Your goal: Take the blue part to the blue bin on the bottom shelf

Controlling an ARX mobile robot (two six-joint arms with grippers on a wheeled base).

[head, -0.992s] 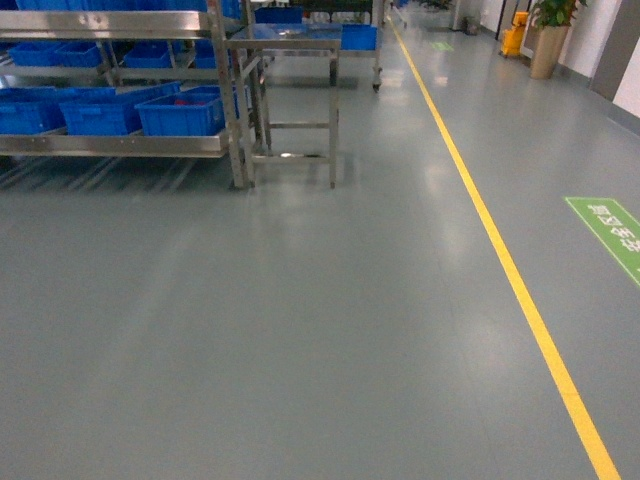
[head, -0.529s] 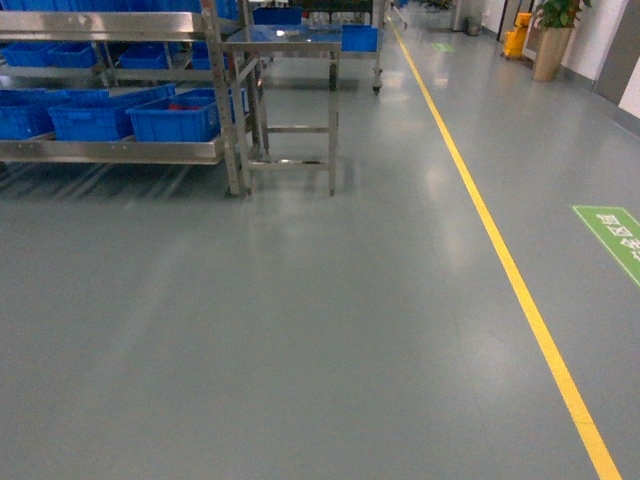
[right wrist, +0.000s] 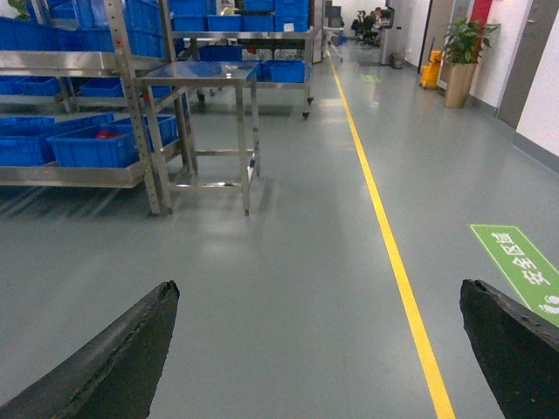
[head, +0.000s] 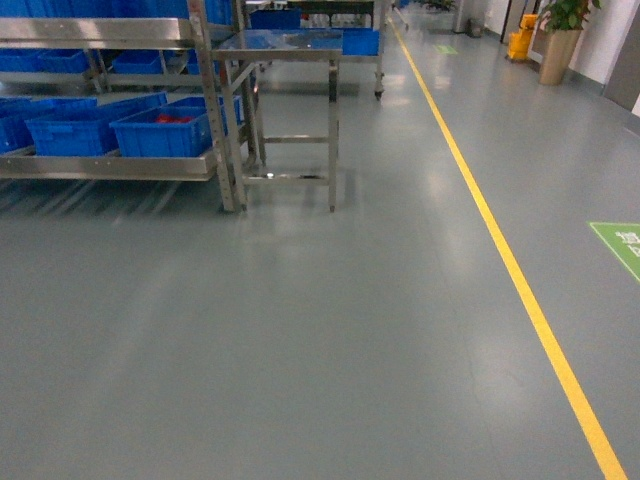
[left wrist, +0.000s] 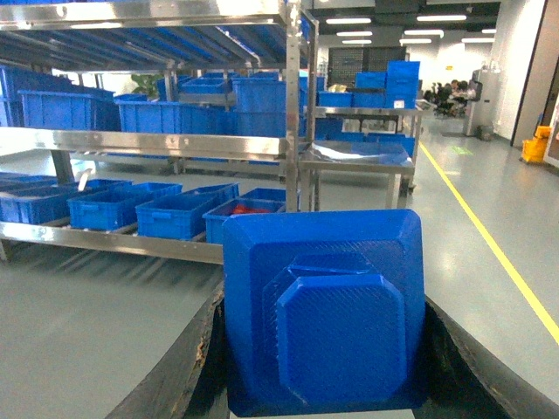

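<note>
- The left gripper [left wrist: 323, 384] is closed around the blue part [left wrist: 325, 307], which fills the lower middle of the left wrist view; a dark finger [left wrist: 188, 367] shows at the part's 9 o'clock side and another at its 3 o'clock side.
- The right gripper [right wrist: 319, 349] stands wide apart with nothing between its two dark fingers [right wrist: 113, 349], only bare floor [head: 320, 330] beneath.
- Neither gripper shows in the head view.
- In the head view the steel rack [head: 205, 110] sits at about 10 o'clock, and its bottom shelf [head: 110, 165] carries a row of blue bins [head: 160, 132]; the nearest bin holds something red.
- Compared with a second ago, the rack and bins have slid further left and a little lower in the head view, so less of the shelf row is in frame.
- The small steel table [head: 290, 45] at 12 o'clock now shows more of its top and stands just right of the rack post.
- The yellow floor line [head: 500, 250] still runs from 12 o'clock down to 5 o'clock.
- The green floor sign [head: 620, 245] at 3 o'clock has moved down and toward the right edge, partly cut off.
- A potted plant [head: 562, 35] stands at 1 o'clock.
</note>
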